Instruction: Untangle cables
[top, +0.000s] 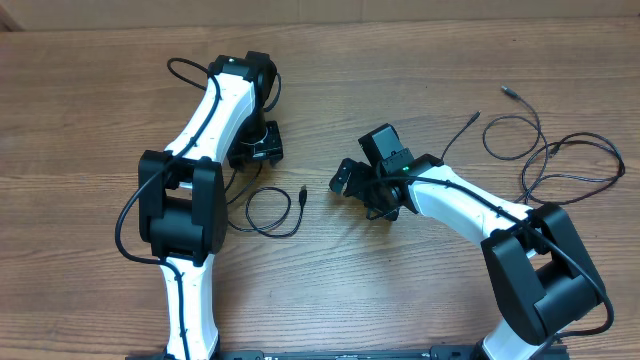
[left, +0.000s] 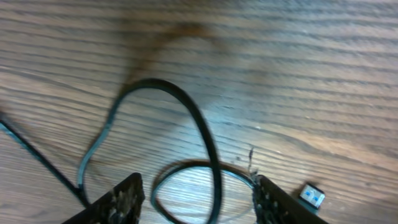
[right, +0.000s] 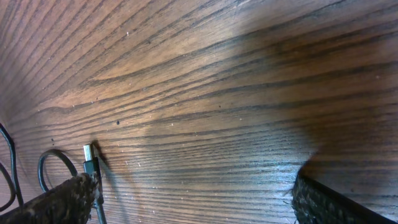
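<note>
One thin black cable (top: 272, 211) lies in a loose loop on the wooden table, its plug (top: 302, 191) pointing up. My left gripper (top: 256, 150) hovers just behind it. In the left wrist view the jaws of that gripper (left: 199, 204) stand apart, and the cable's loop (left: 200, 127) runs loose between the fingers (left: 118, 202), unclamped. Its small plug (left: 311, 196) lies to the right. More cables (top: 548, 160) sprawl at the far right. My right gripper (top: 346, 180) sits mid-table, wide open and empty (right: 186, 202), with a plug end (right: 90, 157) by its left finger.
Two loose plug ends (top: 510, 92) (top: 472, 119) point toward the table's back at the right. The right arm's base (top: 540, 275) stands at the front right, the left arm's elbow (top: 182, 205) at the front left.
</note>
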